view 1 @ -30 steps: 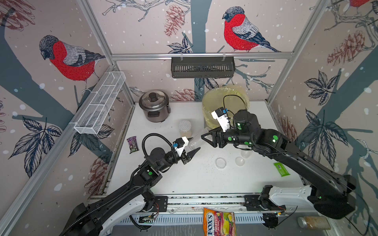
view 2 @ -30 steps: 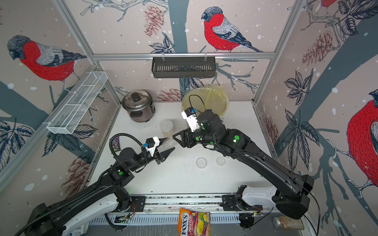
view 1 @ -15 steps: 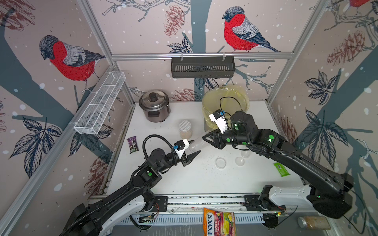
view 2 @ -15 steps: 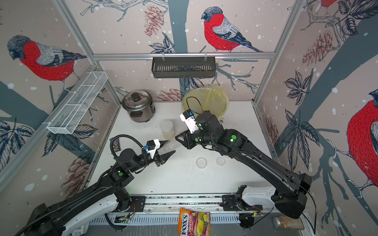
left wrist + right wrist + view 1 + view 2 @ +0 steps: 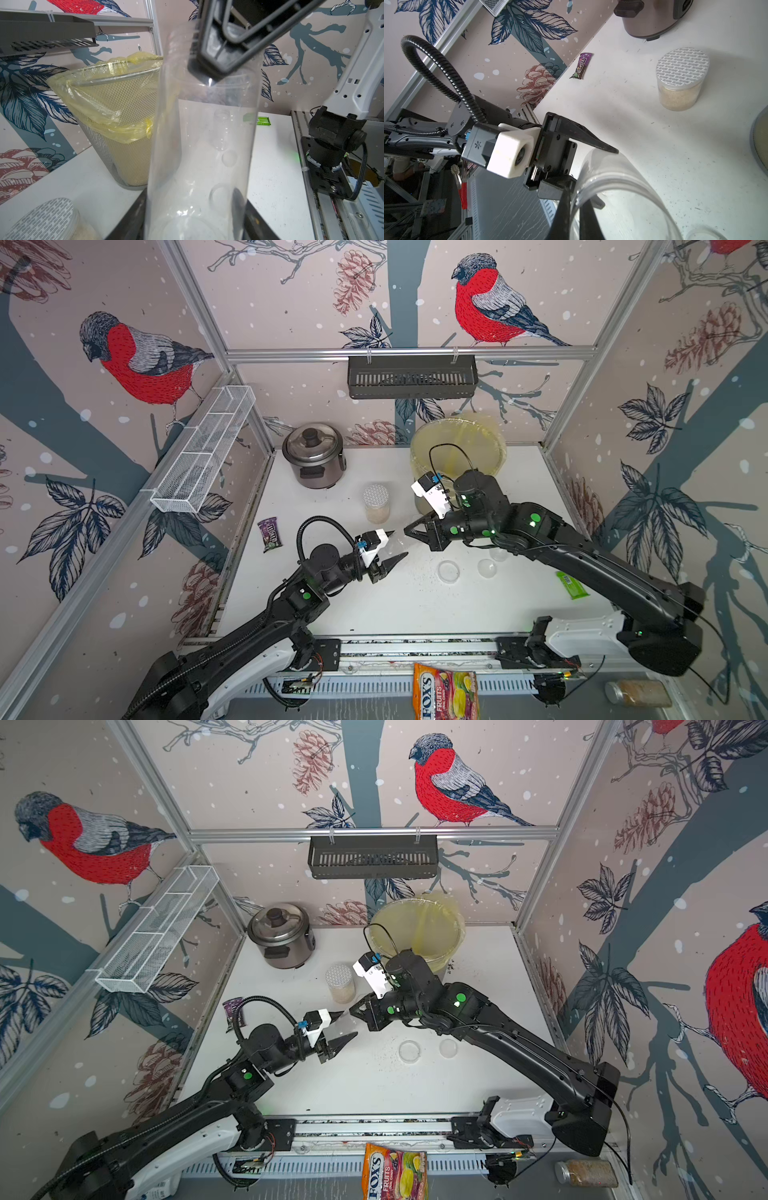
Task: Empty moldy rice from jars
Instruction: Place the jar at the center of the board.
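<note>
- Lying lengthwise between the arms, jar (image 5: 394,546) is held above the desk (image 5: 374,614): base toward the left arm (image 5: 291,601), mouth toward the right arm (image 5: 582,556).
- Left jaws clenched on the jar base.
- Right jaws clenched on the jar rim, one finger (image 5: 588,216) inside the mouth.
- Both forearms raised, wrists meeting mid-desk.
- Jar wall looks clear.
- Lidded jar (image 5: 376,506) stands upright behind, rice (image 5: 377,515) in its lower part.
- Bin (image 5: 494,460) at rear, yellow-bagged.
</note>
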